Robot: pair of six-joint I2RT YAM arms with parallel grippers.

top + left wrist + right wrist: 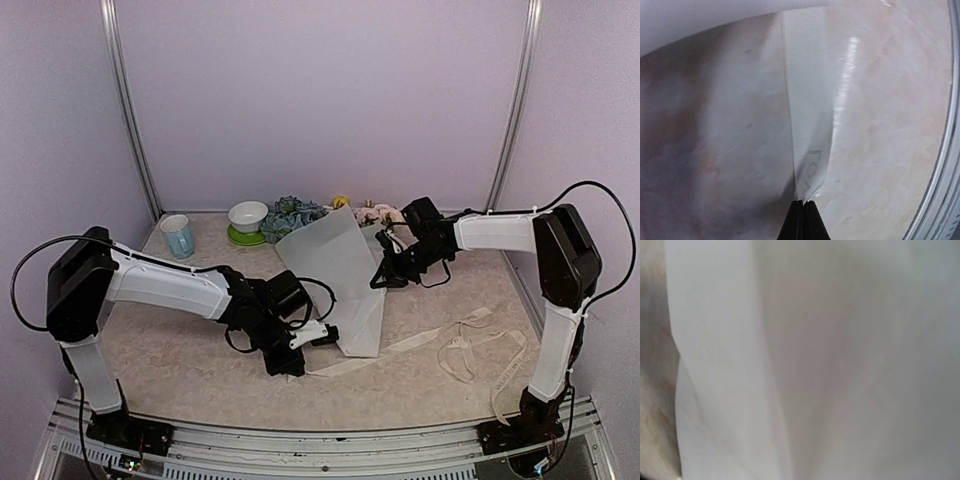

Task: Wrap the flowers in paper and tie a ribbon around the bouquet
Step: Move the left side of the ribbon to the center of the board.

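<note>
Beige table (200, 370): paper (340, 270) is sitting folded over the flowers (300, 212), right gripper (385, 272) pinching its edge, left gripper (803, 201) clamping the ribbon (807, 100); tying not done yet.

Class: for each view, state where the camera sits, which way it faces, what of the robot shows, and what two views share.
Top external: above and behind, looking down on the table; left arm and right arm show.
Left wrist: on the left arm, facing down its shut left gripper at the pinched ribbon.
Right wrist: close against the paper; no fingers show.
Shared: top and left wrist both show the ribbon.
</note>
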